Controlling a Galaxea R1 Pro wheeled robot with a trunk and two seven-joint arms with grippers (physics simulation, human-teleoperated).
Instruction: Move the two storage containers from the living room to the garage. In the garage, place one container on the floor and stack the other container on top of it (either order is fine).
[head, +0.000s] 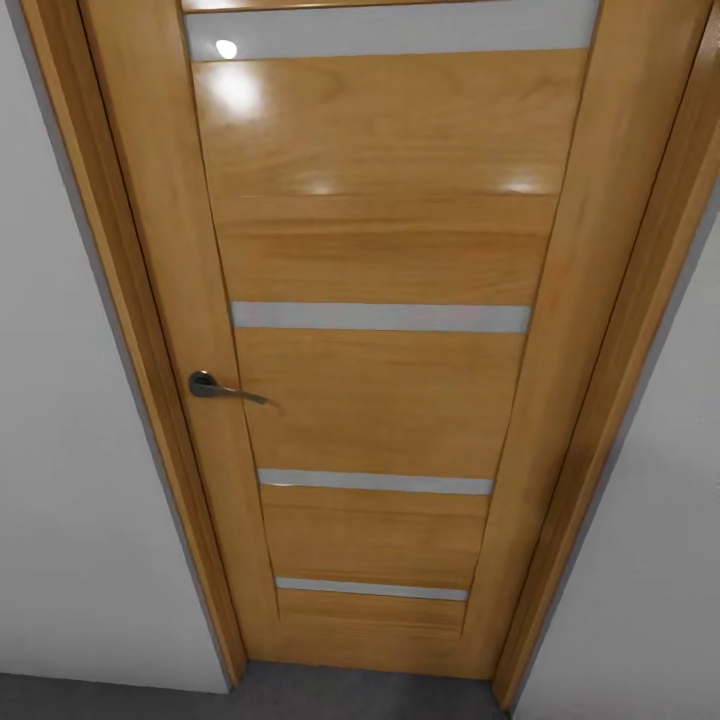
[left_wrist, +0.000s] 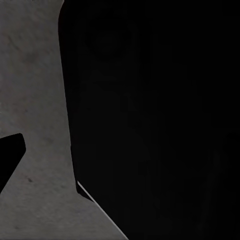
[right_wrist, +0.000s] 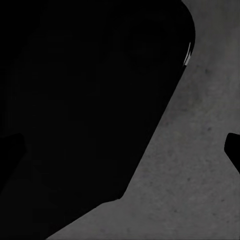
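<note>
The robot faces a closed wooden door (head: 385, 330), its handle (head: 225, 388) at the door's left edge; grey concrete floor (left_wrist: 35, 150) lies below. Neither jaws' state can be told; no container is visible, so the robot seems in transit.

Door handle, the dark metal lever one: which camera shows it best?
The head view: the dark metal lever handle sits in plain sight on the left side of the closed wooden door. Both wrist views show mottled grey floor and black shapes, nothing of the handle.

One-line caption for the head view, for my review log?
Closed wooden door with frosted glass strips and a metal handle, between white walls, grey floor at its foot.
</note>
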